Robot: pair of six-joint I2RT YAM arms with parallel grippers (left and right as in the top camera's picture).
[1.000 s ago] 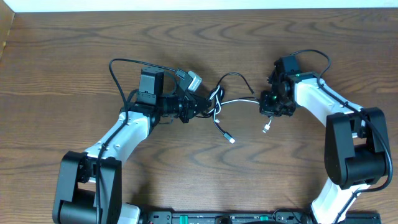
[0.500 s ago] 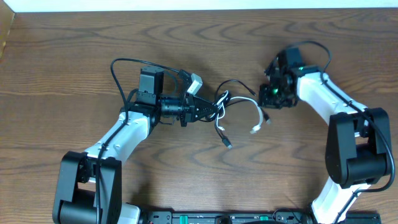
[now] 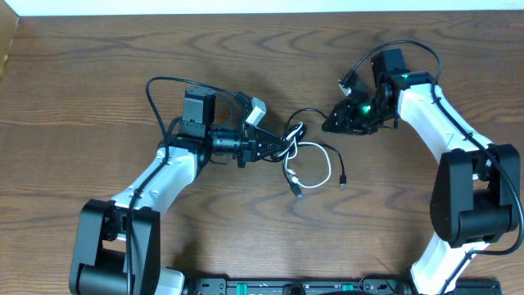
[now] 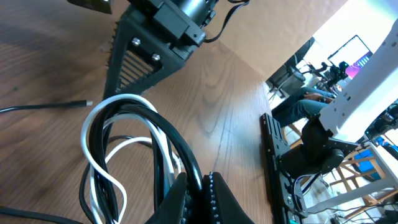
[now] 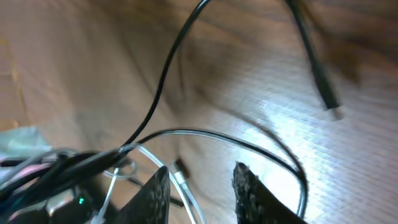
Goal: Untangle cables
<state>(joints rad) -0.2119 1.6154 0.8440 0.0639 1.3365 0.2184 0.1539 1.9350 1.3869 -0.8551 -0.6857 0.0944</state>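
Overhead, I see the left gripper (image 3: 281, 150) with its jaws pinched shut on the tangled black cable (image 4: 180, 149) and white cable (image 4: 87, 134) at mid-counter (image 3: 98, 74), their loose ends lying between the arms. The right gripper (image 3: 331, 125) hovers near the tangle, jaws slightly parted, holding nothing. A distant screen (image 4: 354, 53) is too blurred to read.

left gripper (image 3: 277, 148) pinches the tangled cables (image 3: 291, 160); right gripper (image 3: 330, 124) hangs near them.

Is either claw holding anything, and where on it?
The left gripper pinches the black cable and white cable at their tangled loops; right gripper holds nothing.
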